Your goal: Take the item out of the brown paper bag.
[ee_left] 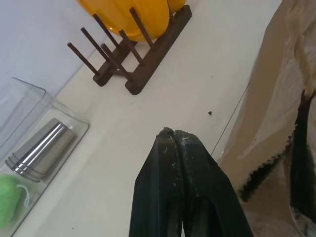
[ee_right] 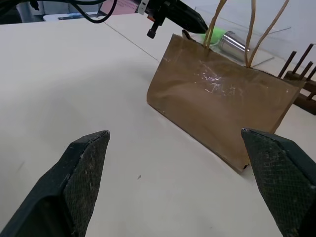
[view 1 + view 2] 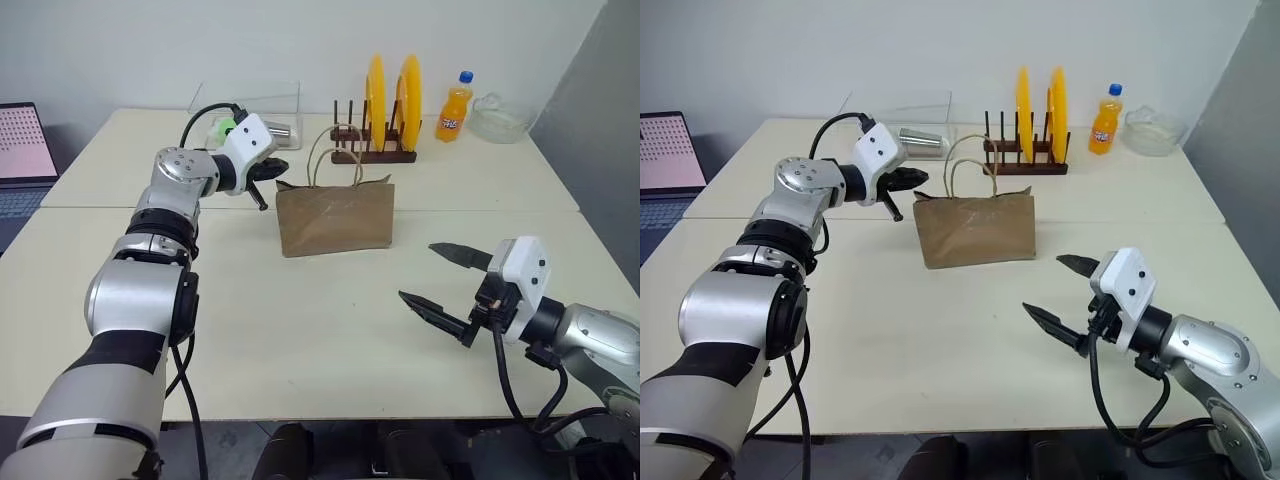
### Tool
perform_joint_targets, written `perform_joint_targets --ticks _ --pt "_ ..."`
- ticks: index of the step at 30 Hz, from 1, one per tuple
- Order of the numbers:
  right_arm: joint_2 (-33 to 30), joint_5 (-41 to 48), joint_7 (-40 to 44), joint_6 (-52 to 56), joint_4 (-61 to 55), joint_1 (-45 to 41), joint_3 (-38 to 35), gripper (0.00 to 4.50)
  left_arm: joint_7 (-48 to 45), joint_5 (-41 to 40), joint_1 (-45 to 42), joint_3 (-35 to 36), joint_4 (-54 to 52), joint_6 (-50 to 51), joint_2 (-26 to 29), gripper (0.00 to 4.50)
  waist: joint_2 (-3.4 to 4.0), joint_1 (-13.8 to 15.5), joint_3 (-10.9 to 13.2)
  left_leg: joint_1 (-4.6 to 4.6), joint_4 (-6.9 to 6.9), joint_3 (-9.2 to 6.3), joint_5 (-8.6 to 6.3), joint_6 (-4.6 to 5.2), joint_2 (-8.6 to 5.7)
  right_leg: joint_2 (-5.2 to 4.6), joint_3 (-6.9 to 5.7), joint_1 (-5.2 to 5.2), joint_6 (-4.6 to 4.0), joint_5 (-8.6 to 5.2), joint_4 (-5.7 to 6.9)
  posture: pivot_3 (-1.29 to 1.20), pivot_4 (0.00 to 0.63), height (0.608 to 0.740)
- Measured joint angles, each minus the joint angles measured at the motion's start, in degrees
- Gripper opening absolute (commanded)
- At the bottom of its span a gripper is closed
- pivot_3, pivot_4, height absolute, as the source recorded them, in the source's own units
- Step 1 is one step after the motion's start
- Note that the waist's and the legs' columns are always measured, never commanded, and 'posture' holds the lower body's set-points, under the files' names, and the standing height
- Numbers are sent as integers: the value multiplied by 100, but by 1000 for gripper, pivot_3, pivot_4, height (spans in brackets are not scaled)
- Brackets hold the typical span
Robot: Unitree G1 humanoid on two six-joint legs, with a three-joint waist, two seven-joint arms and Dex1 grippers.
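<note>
Nearest the robot, the right gripper (image 3: 446, 281) hovers above the cream table (image 3: 330, 330), well short of the brown paper bag (image 3: 335, 218) and off toward the bag's right-hand end; its two black fingers (image 2: 81, 173) are spread wide with nothing between them, and they point back toward the bag. The bag stands upright in the middle of the table, its crinkled front facing the robot and its two tan cord handles (image 3: 335, 150) looping up from the open top. At the bag's upper left corner is the left gripper (image 3: 272, 170), its fingers pressed fully together; the left wrist view shows the tips (image 1: 175, 140) meeting with nothing pinched between them, just beside the bag's serrated top edge (image 1: 261, 170). The item to be taken out cannot be made out in any view; the bag's dark opening gives no clear sight of what lies inside. Behind the bag stands a dark wooden plate rack (image 3: 372, 152) holding two yellow plates (image 3: 392, 95) on edge. Behind the bag and off to its left sits a clear plastic box (image 3: 245, 110) with a steel cup (image 1: 42, 148) lying in it and something green (image 1: 10, 197) beside that cup. Beyond the rack to the right are an orange soda bottle (image 3: 454, 108) and a glass bowl (image 3: 499, 118).
</note>
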Motion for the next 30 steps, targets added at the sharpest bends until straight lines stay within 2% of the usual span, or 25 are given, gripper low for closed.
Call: perform_joint_targets --ticks 12,16,19,23,30 --pt "-119 164 -75 45 -32 60 -136 4500 -1357 -45 92 -7 -19 66 -84 29 0 -3 0 0 0 1 0 0 0 1 1 0 0 0 1 0 150 740" --pt "-236 266 -38 75 -39 184 -213 4500 -2239 -195 196 -8 -179 79 -87 29 0 -3 0 0 0 1 0 0 0 1 1 1 0 0 0 0 150 740" --pt "-289 378 -29 109 -59 258 -221 4500 -3031 -341 378 -26 -534 96 -61 29 0 -9 0 2 0 2 0 0 0 2 3 1 -1 0 1 0 150 740" --pt "-344 403 -29 109 -121 303 -225 4500 -3640 -471 756 -110 -1072 194 8 29 2 -13 -1 6 0 1 0 1 2 4 4 4 0 0 1 0 150 740" --pt "-447 399 89 99 -135 379 -210 4500 -3825 -1249 1874 -704 -2885 711 300 29 3 -11 -2 9 0 -3 0 1 3 3 7 7 0 0 1 0 150 740"
